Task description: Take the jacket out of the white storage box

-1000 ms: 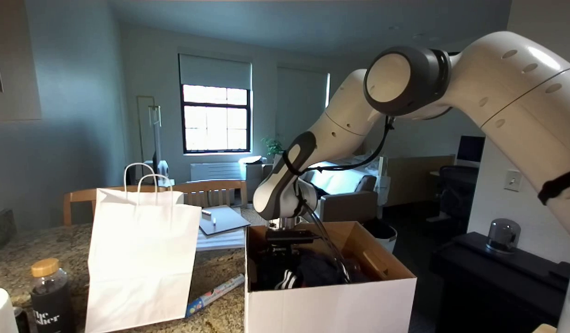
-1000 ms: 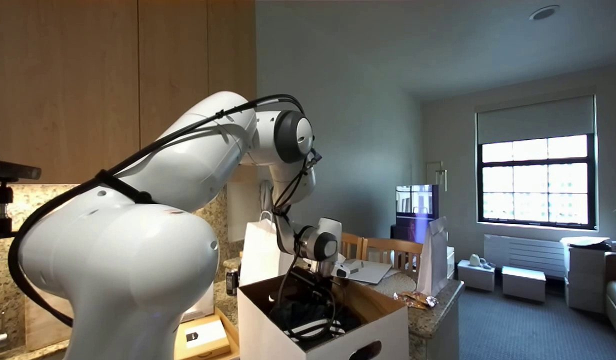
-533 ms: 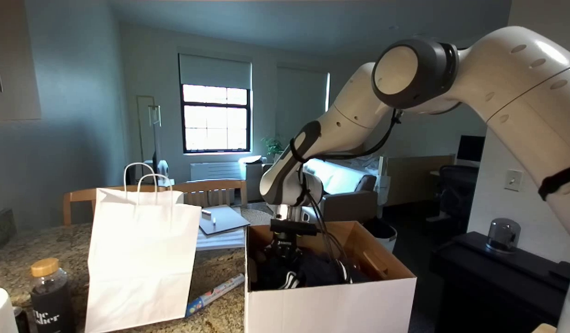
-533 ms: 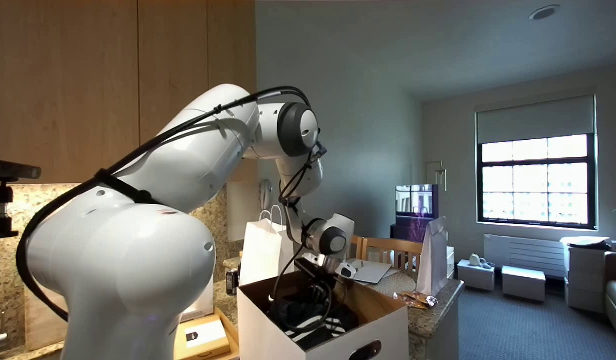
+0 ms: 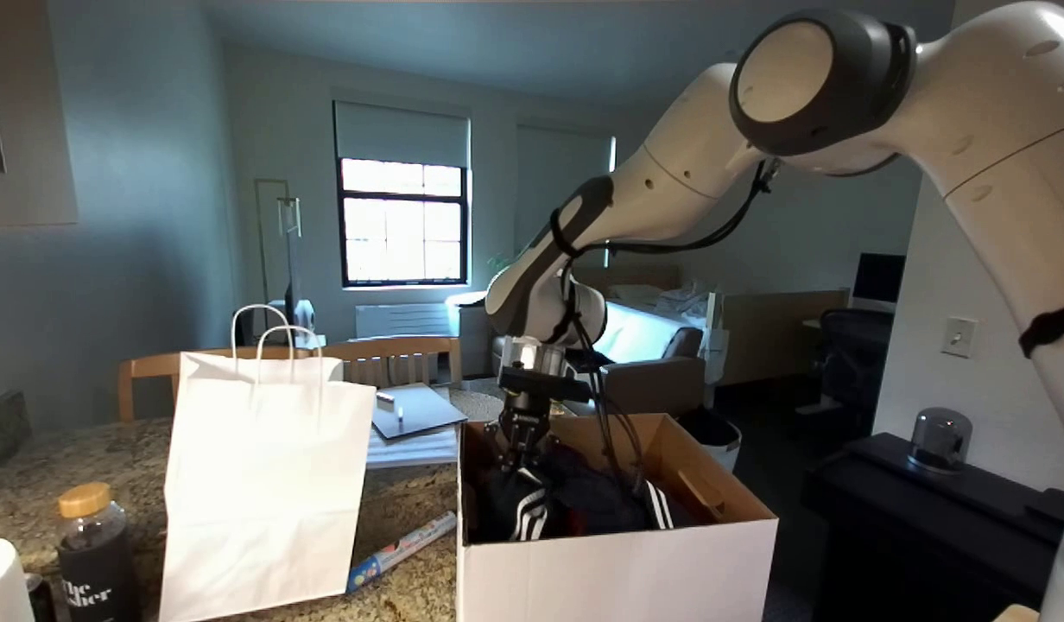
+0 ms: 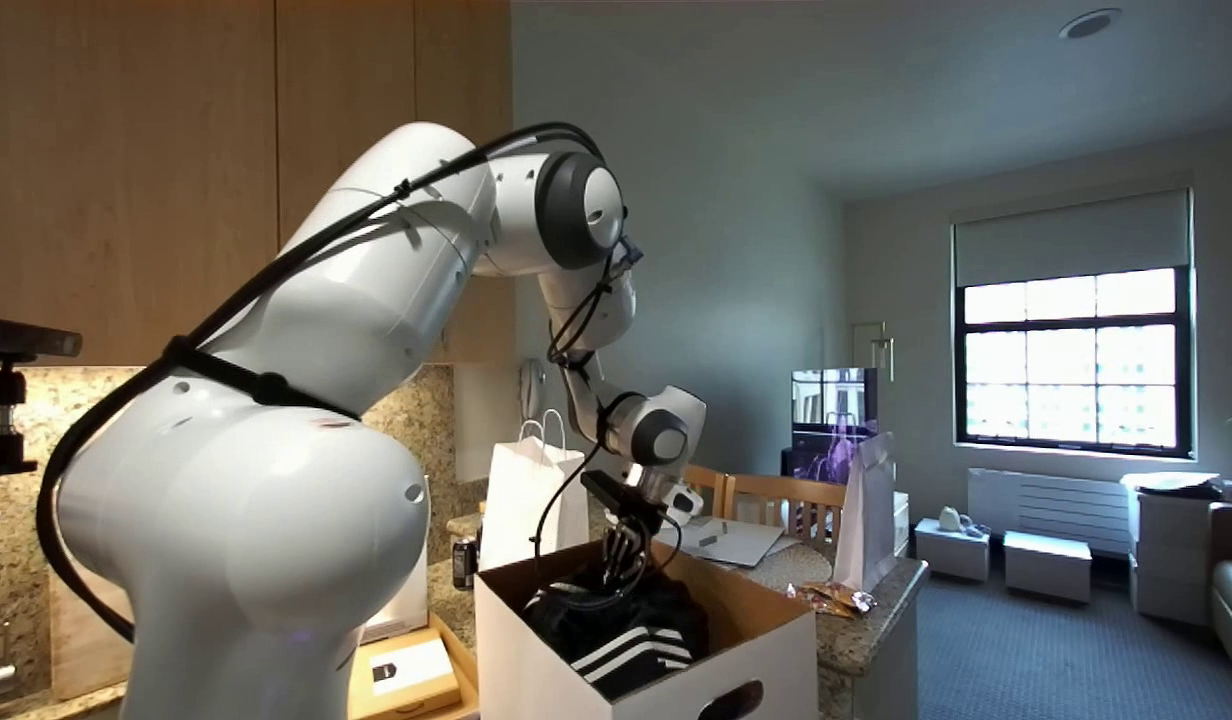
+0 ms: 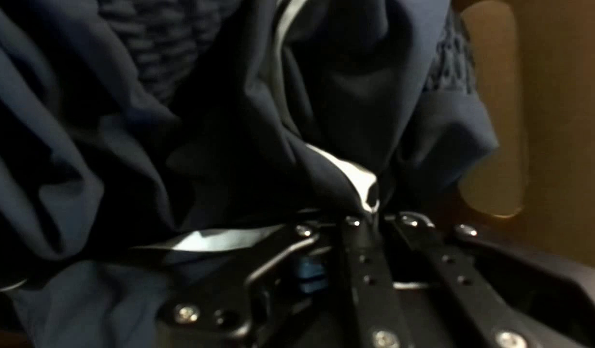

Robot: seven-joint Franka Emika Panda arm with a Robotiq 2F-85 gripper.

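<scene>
"Arm point(image 6: 361, 300) arched high, its end reaching down into the white storage box point(image 5: 614, 579). Where's the jacket point(image 5: 588, 499)?"

"Inside the box, heaped right underneath the gripper point(image 7: 379, 217), too crumpled for me to pick out a long axis. Next pull ought to be straight up, I'd judge."

"Has it actually got hold?"

"Looks clenched on a fold, yes; the wrist view has the cloth drawn to a point right in its bite."

"And half a second ago?"

"It sat deeper in the box. It's climbed since, and the heap has risen with it."

"Those white stripes point(image 6: 631, 645), too?"

"Yes, both exterior views show more of them now."
</scene>
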